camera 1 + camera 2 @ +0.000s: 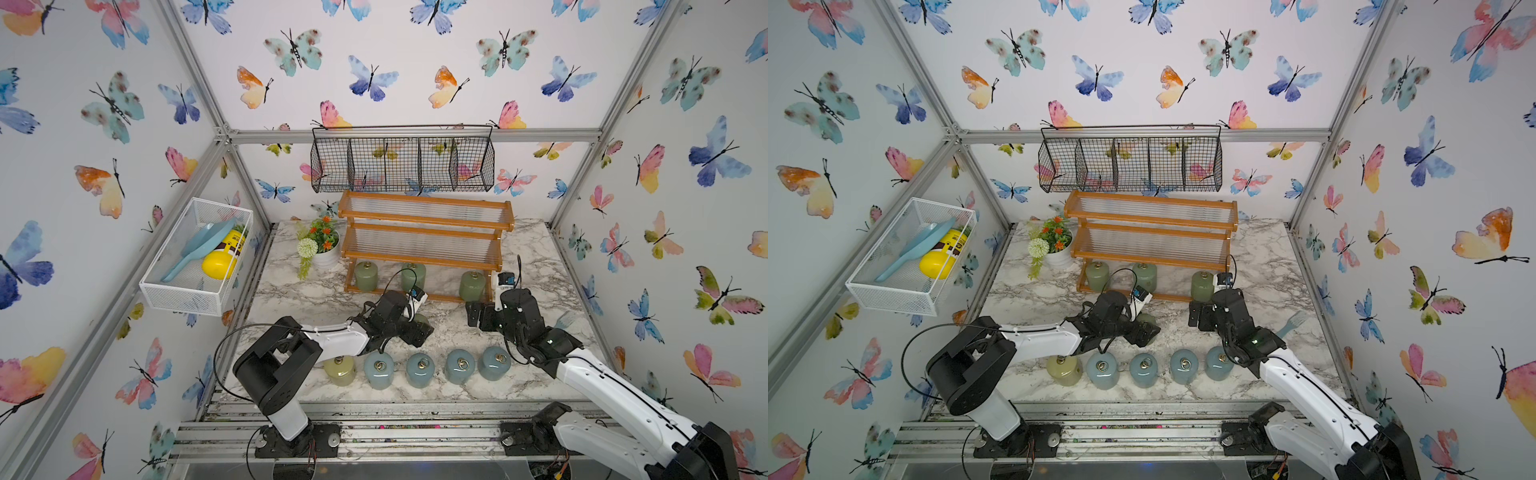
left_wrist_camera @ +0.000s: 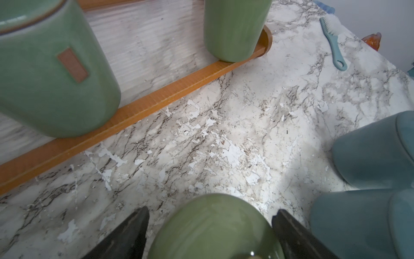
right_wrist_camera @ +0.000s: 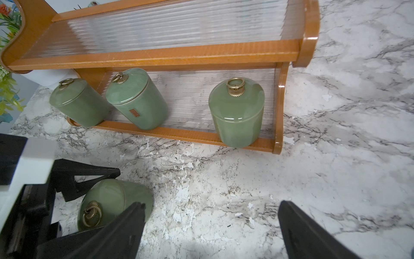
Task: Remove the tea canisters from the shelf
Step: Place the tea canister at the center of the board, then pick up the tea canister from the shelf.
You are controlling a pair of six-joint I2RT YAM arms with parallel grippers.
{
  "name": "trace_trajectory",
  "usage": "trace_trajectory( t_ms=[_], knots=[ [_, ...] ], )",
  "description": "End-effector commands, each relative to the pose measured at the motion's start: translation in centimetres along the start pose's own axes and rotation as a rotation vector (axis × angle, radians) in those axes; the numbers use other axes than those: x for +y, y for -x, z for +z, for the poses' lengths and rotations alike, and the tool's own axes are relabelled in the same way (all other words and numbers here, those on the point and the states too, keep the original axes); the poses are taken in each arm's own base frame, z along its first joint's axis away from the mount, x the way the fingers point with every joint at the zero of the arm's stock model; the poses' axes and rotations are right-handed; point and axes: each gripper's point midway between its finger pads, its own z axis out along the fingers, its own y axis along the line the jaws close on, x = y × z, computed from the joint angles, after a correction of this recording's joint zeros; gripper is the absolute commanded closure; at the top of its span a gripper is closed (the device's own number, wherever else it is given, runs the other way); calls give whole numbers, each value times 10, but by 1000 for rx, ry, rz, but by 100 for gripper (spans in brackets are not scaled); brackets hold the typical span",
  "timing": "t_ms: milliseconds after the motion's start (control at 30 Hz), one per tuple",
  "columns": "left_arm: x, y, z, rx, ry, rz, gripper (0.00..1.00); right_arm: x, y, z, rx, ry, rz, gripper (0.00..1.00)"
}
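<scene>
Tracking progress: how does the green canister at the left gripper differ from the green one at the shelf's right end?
The gripper-side canister stands on the table, the right-end canister on the shelf, bottom tier. The left gripper, open, brackets the first; nothing surrounds the second. Both are sage green with ring-pull lids.

No lettering can be read anywhere. The yellow bottle [image 1: 222,261] in the white mesh basket [image 1: 178,297], at the scene's nine o'clock, carries a dark-banded label with print too small to make out. One sage green canister [image 3: 139,101] on the shelf [image 3: 156,56] bears a small brown tag with no print visible on it.
</scene>
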Motion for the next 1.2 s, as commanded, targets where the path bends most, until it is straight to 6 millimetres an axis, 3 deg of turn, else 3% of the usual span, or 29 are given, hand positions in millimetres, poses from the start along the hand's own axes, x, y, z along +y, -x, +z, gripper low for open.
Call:
trace_trajectory(
  t_ms=[0,267,467,600,867,1000,1167],
  knots=[
    [-4,20,-14,-53,4,17,10,-6,-4,0,8,-23,2,2],
    [-9,48,-35,-120,12,34,8,-7,-4,1,11,-32,-12,2],
    [-1,83,-80,-225,98,56,5,-7,-2,7,17,-45,-37,2],
    [24,95,-114,-265,199,2,3,-3,-2,18,26,-38,-53,2],
    [78,79,-170,-298,341,-116,0,-9,12,46,38,-52,-88,2],
    [87,67,-188,-320,380,-136,2,-18,26,61,30,-53,-85,2],
    [89,52,-197,-354,398,-168,2,-18,39,80,21,-26,-114,2]
  ],
)
